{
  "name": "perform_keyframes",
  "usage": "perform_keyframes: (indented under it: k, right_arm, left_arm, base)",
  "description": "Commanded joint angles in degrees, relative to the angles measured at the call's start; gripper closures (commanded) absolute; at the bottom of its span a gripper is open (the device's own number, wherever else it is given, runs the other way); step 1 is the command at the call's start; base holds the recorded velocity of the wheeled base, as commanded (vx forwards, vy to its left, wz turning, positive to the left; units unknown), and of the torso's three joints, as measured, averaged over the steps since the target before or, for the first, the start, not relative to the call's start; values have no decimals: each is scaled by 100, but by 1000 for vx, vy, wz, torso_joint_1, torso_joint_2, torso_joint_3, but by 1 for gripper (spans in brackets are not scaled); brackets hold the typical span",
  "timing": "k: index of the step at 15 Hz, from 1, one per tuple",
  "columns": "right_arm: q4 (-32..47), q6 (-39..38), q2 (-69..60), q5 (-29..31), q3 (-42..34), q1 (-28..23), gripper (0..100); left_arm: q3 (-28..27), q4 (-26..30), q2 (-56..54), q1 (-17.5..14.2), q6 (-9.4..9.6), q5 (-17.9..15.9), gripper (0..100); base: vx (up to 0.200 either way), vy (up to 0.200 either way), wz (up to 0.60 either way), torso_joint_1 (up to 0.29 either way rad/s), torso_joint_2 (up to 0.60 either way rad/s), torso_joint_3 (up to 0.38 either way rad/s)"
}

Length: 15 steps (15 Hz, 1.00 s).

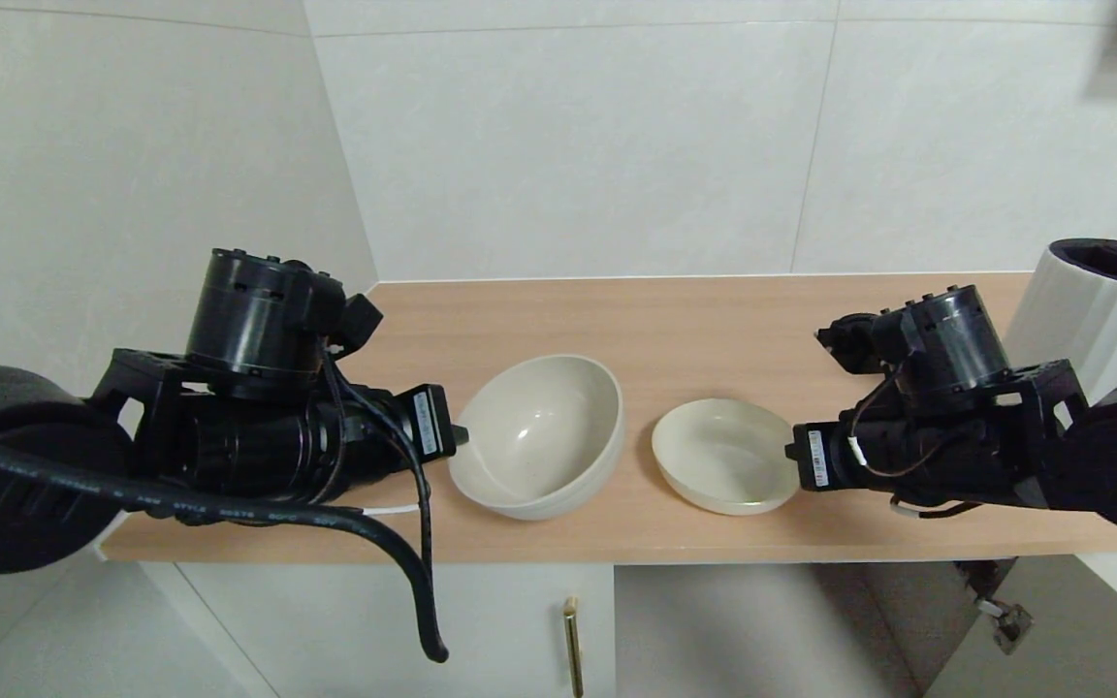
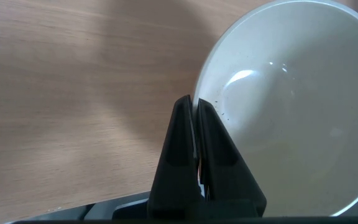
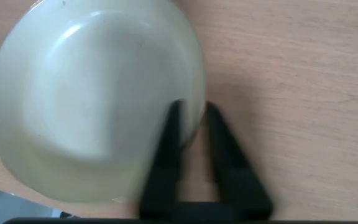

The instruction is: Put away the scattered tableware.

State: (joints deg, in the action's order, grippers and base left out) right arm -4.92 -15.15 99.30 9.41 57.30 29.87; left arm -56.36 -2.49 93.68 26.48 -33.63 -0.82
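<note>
Your left gripper (image 2: 194, 104) clamps the large bowl (image 2: 291, 118). At its three o'clock, your right gripper (image 3: 193, 111), narrowly parted, straddles the small bowl (image 3: 92, 99).

Big bowl (image 1: 539, 436) and small bowl (image 1: 723, 454): glossy cream, probably glazed ceramic. Table (image 1: 694, 320): smooth matt wood grain. Cabinet handle (image 1: 571, 645): shiny brass-like metal. Wall (image 1: 568, 145): smooth tile.
</note>
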Motion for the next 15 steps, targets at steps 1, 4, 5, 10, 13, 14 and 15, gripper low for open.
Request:
perform_keyframes:
  k: [1, 4, 5, 10, 13, 14, 15]
  right_arm:
    - [-35, 4, 1, -1, 10, 2, 100]
    - [-44, 4, -25, -1, 10, 2, 100]
    - [-44, 4, -34, 8, 10, 2, 100]
    - [9, 12, -676, -62, -113, 2, 100]
    - [246, 12, -1168, -62, -131, 2, 100]
    - [352, 12, -1256, -71, -131, 2, 100]
    - [616, 12, -1458, -203, -140, 2, 100]
  left_arm:
    - [2, 3, -17, -2, -3, 3, 100]
    - [-7, 3, -17, -2, -3, 3, 100]
    - [-7, 3, -17, -2, -3, 3, 100]
    - [327, 29, -764, -2, 76, 3, 100]
    - [547, 29, -1080, 7, 76, -24, 100]
    - [564, 29, -1107, 7, 76, -24, 100]
    - [617, 29, -1133, 7, 76, -24, 100]
  base:
    - [0, 0, 0, 0, 0, 0]
    - [0, 0, 0, 0, 0, 0]
    - [0, 0, 0, 0, 0, 0]
    - [0, 0, 0, 0, 0, 0]
    - [0, 0, 0, 0, 0, 0]
    - [0, 0, 0, 0, 0, 0]
    - [0, 0, 0, 0, 0, 0]
